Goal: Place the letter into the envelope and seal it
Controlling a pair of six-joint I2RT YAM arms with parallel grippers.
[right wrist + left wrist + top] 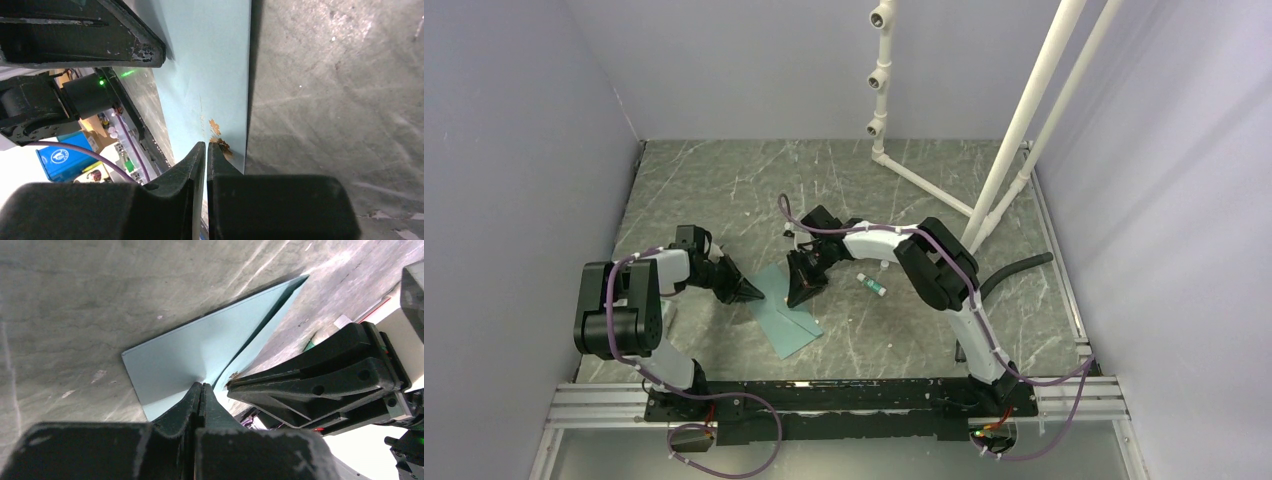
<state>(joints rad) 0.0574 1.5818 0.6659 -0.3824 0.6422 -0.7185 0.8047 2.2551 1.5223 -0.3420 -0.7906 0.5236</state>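
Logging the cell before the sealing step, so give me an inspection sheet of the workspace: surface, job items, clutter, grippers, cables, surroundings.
Surface: grey marbled table, scuffed.
Job's things: teal envelope on the table between the two arms; letter not seen on its own.
Clutter: small green-and-white glue stick right of the envelope; black hose at the right side.
Grippers: left gripper shut, tips on the envelope; right gripper nearly shut, still closing, tips near its edge.
Cables: purple cables run along both arms.
Surroundings: white pipes at back right; plain walls.
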